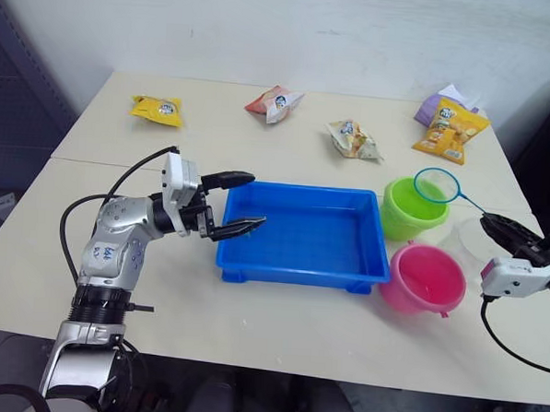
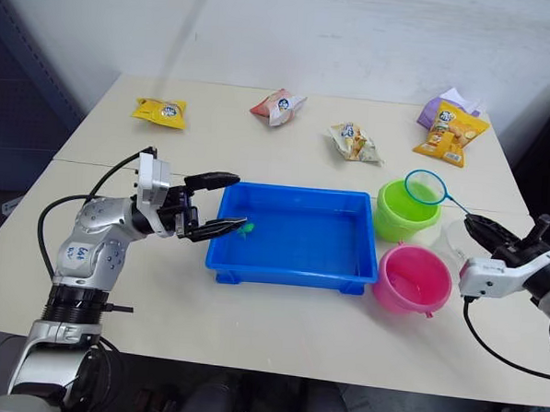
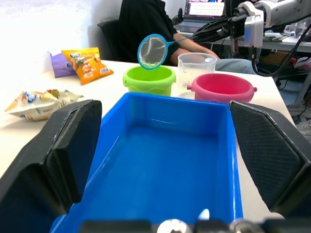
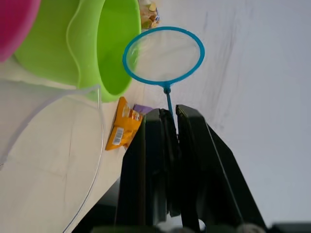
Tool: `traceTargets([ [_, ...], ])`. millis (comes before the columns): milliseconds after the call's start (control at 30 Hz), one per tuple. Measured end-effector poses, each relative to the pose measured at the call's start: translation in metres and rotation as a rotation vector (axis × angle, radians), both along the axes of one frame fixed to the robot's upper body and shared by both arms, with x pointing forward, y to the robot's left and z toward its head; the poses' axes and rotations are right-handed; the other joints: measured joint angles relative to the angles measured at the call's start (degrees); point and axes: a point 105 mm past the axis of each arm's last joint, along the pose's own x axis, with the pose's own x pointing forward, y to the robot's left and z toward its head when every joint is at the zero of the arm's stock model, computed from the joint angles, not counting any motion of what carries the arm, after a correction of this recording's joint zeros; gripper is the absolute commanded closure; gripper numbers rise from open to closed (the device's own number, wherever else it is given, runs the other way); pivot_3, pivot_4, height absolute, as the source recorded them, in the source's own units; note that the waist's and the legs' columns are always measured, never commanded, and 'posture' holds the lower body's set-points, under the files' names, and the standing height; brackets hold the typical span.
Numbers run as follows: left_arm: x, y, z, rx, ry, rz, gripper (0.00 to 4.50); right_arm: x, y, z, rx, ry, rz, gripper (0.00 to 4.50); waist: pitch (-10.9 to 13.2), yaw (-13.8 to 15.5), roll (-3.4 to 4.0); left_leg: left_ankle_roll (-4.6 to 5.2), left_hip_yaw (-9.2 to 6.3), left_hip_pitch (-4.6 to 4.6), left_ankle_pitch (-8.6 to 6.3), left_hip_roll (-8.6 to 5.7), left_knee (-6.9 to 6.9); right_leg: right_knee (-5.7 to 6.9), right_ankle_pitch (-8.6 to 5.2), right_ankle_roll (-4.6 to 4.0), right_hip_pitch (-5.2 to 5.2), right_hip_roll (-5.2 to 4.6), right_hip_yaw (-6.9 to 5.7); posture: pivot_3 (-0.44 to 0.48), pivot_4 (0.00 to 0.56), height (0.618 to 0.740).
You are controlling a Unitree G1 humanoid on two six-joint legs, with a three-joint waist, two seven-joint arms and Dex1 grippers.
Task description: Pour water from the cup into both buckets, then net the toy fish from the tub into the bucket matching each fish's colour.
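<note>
The blue tub sits mid-table. My left gripper is open, its fingers well above the tub's left end wall. A tiny green toy fish lies in the tub below the lower fingertip. Right of the tub stand the green bucket and, nearer, the pink bucket. The clear cup stands upright just right of them. My right gripper is shut on the net's thin handle, and the net's blue hoop hovers over the green bucket's far rim.
Several snack packets lie along the table's far side: yellow, red-white, beige, orange over a purple one. A person sits beyond the table's right end. A seam crosses the tabletop.
</note>
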Motion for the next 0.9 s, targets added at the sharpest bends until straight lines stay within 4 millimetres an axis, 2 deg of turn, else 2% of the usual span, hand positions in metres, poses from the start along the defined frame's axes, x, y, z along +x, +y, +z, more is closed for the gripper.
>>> traceTargets([
  [100, 0.0, 0.001, 0.0, 0.002, -0.003, 0.004, 0.01, 0.003, 0.008, 0.018, 0.135, -0.054, 0.037, 4.5, 0.0, -0.2, 0.0, -0.01, 0.01, 0.04, 0.01, 0.02, 0.02, 0.03, 0.0, 0.0, 0.04, 0.04, 0.0, 0.0, 0.15, 0.74],
  [167, 0.0, 0.009, -0.002, 0.024, 0.001, 0.023, 0.01, 0.008, 0.023, 0.026, 0.336, 0.007, 0.07, 4.5, 0.0, -0.5, -0.02, -0.02, -0.02, 0.08, 0.01, 0.11, 0.02, 0.02, 0.0, 0.0, 0.1, 0.1, -0.02, 0.0, 0.15, 0.74],
  [233, -0.002, 0.021, -0.006, 0.047, 0.007, 0.05, 0.01, 0.012, 0.049, 0.025, 0.564, 0.142, 0.136, 4.5, 0.0, -1.0, -0.01, -0.01, -0.07, 0.08, 0.01, 0.14, 0.01, 0.07, 0.0, 0.0, 0.1, 0.1, -0.04, 0.0, 0.15, 0.74],
  [333, -0.002, 0.036, -0.008, 0.08, 0.009, 0.08, 0.01, 0.009, 0.085, 0.013, 0.788, 0.432, 0.225, 4.5, 0.0, -0.9, -0.01, 0.03, -0.16, 0.06, 0.01, 0.14, 0.05, 0.07, 0.0, 0.0, 0.12, 0.03, -0.11, 0.0, 0.15, 0.74],
  [400, -0.001, 0.046, -0.008, 0.09, 0.015, 0.107, 0.01, 0.004, 0.11, 0.006, 0.866, 0.619, 0.268, 4.5, 0.0, -0.9, -0.01, 0.11, -0.18, 0.05, -0.04, 0.12, 0.06, 0.04, 0.0, 0.0, 0.14, -0.02, -0.12, 0.0, 0.15, 0.74],
  [467, -0.002, 0.053, -0.01, 0.104, 0.022, 0.124, 0.01, 0.001, 0.132, -0.004, 0.903, 0.775, 0.273, 4.5, 0.0, -0.9, -0.01, 0.14, -0.19, 0.04, -0.06, 0.12, 0.06, 0.02, 0.0, -0.01, 0.12, -0.06, -0.11, 0.0, 0.15, 0.74],
  [567, -0.004, 0.062, -0.014, 0.128, 0.031, 0.14, 0.01, 0.012, 0.162, -0.005, 1.005, 0.861, 0.266, 4.5, 0.0, -1.1, -0.02, 0.14, -0.21, 0.01, -0.06, 0.08, 0.06, 0.04, -0.01, -0.02, 0.04, -0.11, -0.11, 0.0, 0.15, 0.74],
  [667, -0.006, 0.071, -0.021, 0.157, 0.058, 0.164, 0.01, 0.021, 0.181, -0.018, 0.987, 0.935, 0.196, 4.5, 0.0, -1.1, -0.03, 0.11, -0.23, 0.0, -0.07, 0.08, 0.02, 0.01, -0.03, -0.06, 0.02, -0.12, -0.13, 0.0, 0.15, 0.74],
  [767, -0.009, 0.073, -0.028, 0.165, 0.09, 0.167, 0.01, 0.027, 0.196, -0.04, 0.91, 0.995, 0.126, 4.5, 0.0, -1.1, -0.02, 0.12, -0.21, -0.08, -0.08, 0.05, 0.01, 0.01, -0.03, -0.07, -0.06, -0.16, -0.12, 0.0, 0.15, 0.74],
  [900, -0.012, 0.073, -0.03, 0.175, 0.095, 0.165, 0.01, 0.038, 0.208, -0.042, 0.818, 0.999, 0.102, 4.5, 0.0, -1.1, -0.02, 0.14, -0.21, -0.1, -0.09, 0.02, 0.02, 0.0, -0.03, -0.07, -0.07, -0.18, -0.12, 0.0, 0.15, 0.74],
])
